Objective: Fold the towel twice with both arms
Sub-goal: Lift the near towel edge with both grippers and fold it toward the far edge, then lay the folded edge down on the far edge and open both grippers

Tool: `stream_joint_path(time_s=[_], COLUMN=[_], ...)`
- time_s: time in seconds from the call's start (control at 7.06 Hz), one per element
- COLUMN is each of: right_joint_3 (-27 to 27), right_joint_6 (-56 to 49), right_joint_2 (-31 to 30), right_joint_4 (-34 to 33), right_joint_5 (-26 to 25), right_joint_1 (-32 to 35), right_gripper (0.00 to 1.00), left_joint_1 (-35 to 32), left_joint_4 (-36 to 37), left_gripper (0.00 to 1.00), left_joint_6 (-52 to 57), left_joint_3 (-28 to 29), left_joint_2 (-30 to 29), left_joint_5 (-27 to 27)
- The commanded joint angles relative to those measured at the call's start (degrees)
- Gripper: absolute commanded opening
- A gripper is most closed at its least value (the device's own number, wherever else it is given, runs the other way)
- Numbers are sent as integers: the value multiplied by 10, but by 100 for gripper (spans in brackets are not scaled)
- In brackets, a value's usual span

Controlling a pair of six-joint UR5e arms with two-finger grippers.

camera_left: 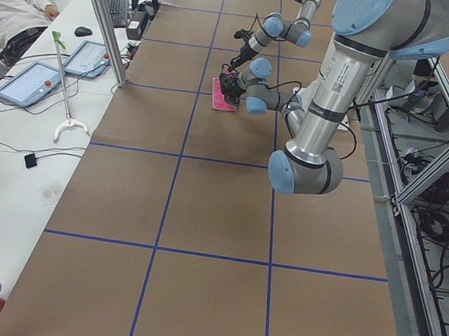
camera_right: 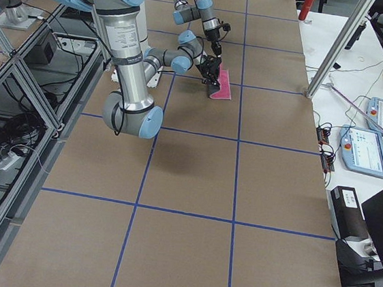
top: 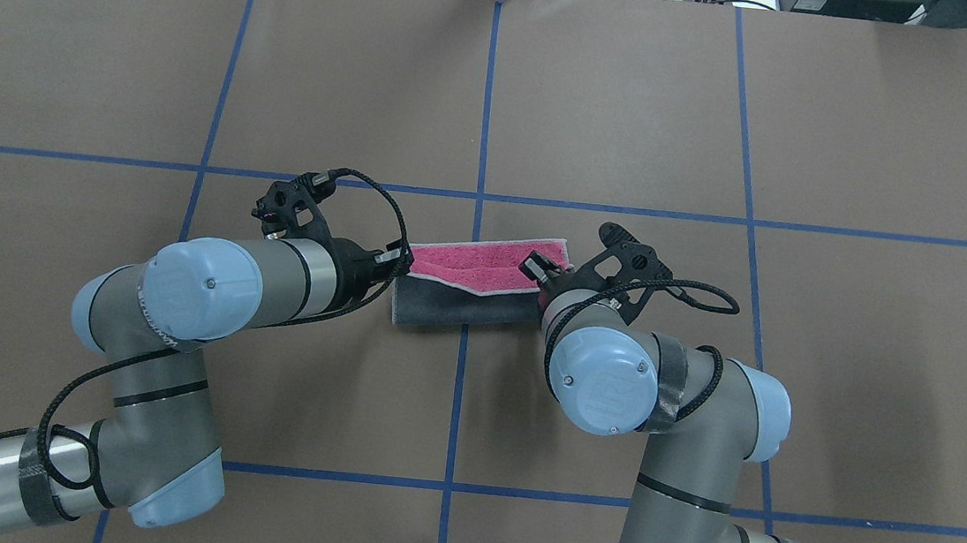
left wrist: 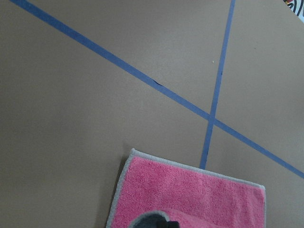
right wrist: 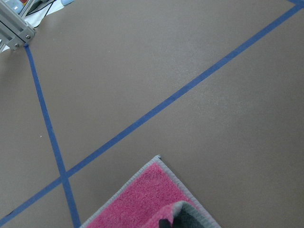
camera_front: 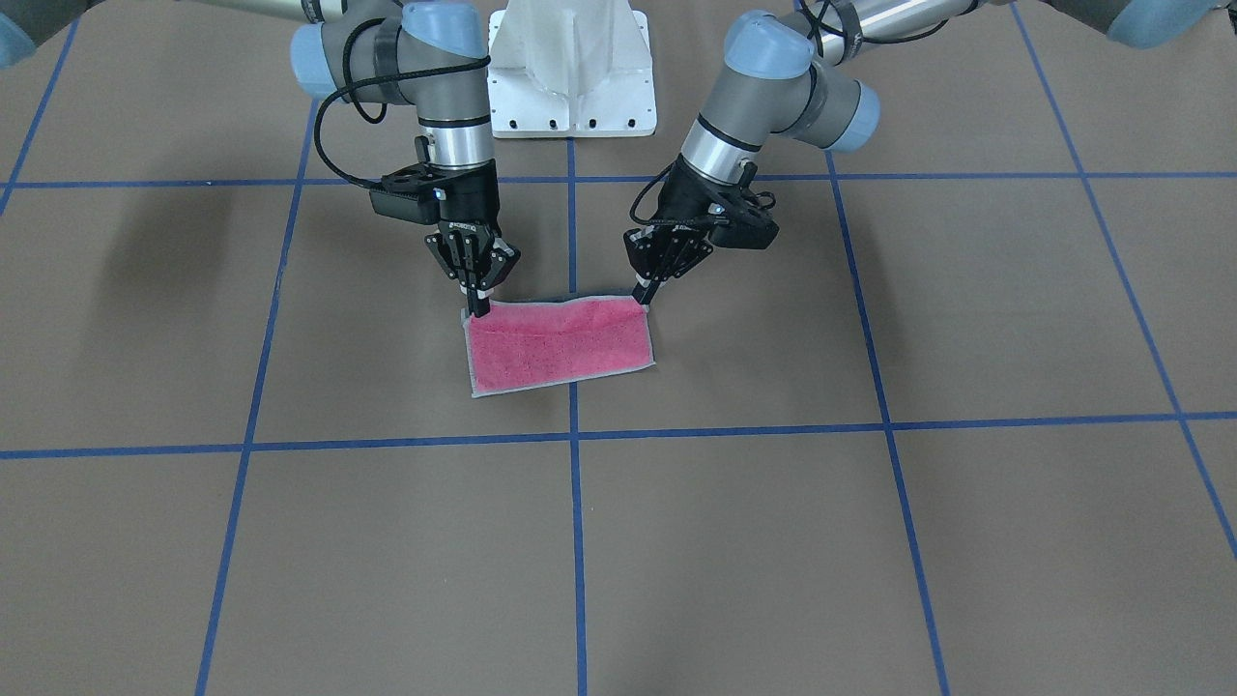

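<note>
The towel (camera_front: 560, 348) is in the middle part of the table (camera_front: 870, 541), across the blue tape line (camera_front: 577, 541) that runs from the robot's edge to the opposite edge. It is only partly flat. The half toward the far edge lies on the table with its pink face up. The half toward the robot's edge is lifted and leans over the flat half, so in the overhead view its dark grey face shows, while the front view shows only pink.

The left gripper (camera_front: 645, 293) has its fingers narrow and pinches one raised corner of the towel. The right gripper (camera_front: 478, 309) is also narrow and pinches the other raised corner. Both point down, with their tips close above the table. The light grey hem between the two corners hangs a little lower in its middle.

In each wrist view, a small fold of grey and pink cloth sits at the bottom edge, and the flat pink part of the towel lies beyond it.

The white pedestal (camera_front: 572, 77) stands at the robot's edge, well apart from the towel.
</note>
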Motion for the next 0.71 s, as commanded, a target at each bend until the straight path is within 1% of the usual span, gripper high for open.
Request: stream_joint_path(time_s=[0.0, 0.14, 0.57], right_joint_3=[-12, -12, -25], right_joint_6=[-3, -4, -10], right_joint_2=[9, 9, 10], right_joint_4=[0, 0, 3], right_joint_5=[1, 1, 2], right_joint_1=[6, 8, 13], right_gripper=[0, 0, 0], left_joint_1=[0, -1, -1], left_joint_4=[0, 0, -1], left_gripper=[0, 0, 0], left_joint_6=[0, 0, 0], left_joint_3=[13, 22, 25], left_joint_2=[-10, -17, -17], left_joint_5=[0, 1, 1])
